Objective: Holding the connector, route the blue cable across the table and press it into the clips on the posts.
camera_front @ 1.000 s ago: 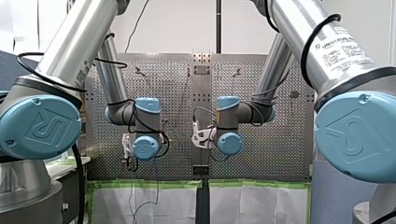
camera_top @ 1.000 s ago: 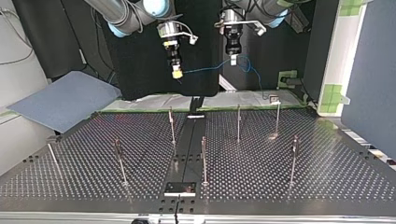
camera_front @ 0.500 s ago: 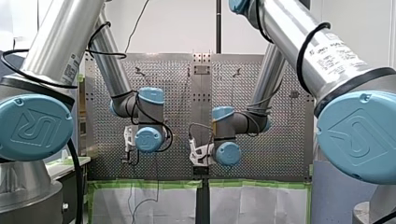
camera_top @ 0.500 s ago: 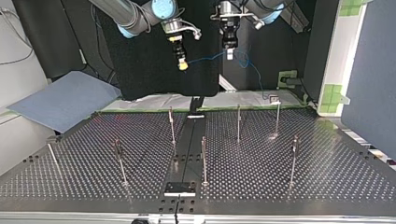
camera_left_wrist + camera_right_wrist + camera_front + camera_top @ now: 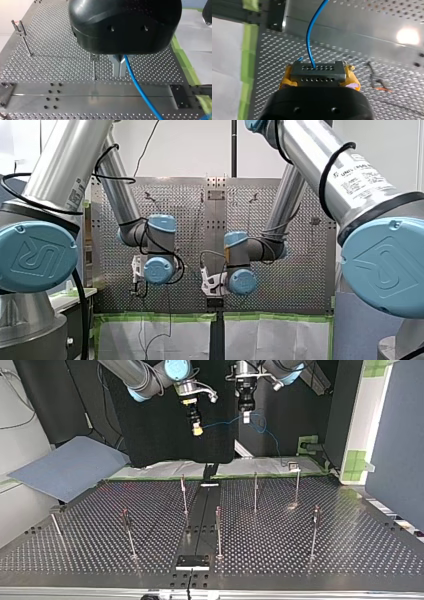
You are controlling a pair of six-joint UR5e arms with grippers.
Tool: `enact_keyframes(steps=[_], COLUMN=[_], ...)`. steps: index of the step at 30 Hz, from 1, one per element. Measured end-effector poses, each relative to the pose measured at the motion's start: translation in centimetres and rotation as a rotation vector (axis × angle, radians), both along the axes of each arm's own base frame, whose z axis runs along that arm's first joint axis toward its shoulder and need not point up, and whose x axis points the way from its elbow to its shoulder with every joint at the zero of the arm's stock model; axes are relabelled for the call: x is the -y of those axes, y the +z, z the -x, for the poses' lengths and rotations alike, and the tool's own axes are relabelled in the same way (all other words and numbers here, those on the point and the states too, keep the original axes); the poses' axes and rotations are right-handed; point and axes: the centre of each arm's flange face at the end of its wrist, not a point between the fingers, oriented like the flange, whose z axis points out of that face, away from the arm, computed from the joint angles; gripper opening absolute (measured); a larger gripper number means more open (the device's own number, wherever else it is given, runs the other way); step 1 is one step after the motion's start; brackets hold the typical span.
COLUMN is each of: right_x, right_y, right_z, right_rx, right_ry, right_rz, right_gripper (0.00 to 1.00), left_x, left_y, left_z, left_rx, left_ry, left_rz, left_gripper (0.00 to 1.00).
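The cable (image 5: 309, 37) is blue, the hole-dotted connector (image 5: 317, 73) grey, the perforated table (image 5: 50, 52) silver.

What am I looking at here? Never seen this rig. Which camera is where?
Two silver robot arms with blue joints work over a perforated metal table. The front view looks from behind the arms; the top view faces them across the table; each wrist view looks along its gripper. On the table stand thin metal posts topped with clips, none holding cable yet. My right gripper, with yellow pads, is shut on a grey metal connector block. A thin blue cable runs from it to my left gripper, whose metal fingers are shut on it.
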Motion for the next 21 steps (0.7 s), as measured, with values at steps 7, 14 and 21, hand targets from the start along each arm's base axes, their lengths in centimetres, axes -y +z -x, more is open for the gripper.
enact_keyframes(steps=[7, 14, 21], right_x=[1.0, 1.7, 2.3], right_y=[4.9, 11.0, 16.8], right_z=[-2.1, -4.4, -6.0], right_rx=[0.084, 0.166, 0.219], right_ry=[0.024, 0.101, 0.147], right_rz=[0.008, 0.024, 0.06], right_gripper=[0.0, 0.0, 0.0], left_x=[-0.9, -1.3, -1.6], left_y=[2.4, 5.4, 7.8], left_z=[-1.7, -4.3, -6.5], left_rx=[0.036, 0.065, 0.08], left_ry=[0.069, 0.165, 0.234], left_rz=[0.023, 0.046, 0.056], left_gripper=[0.0, 0.0, 0.0])
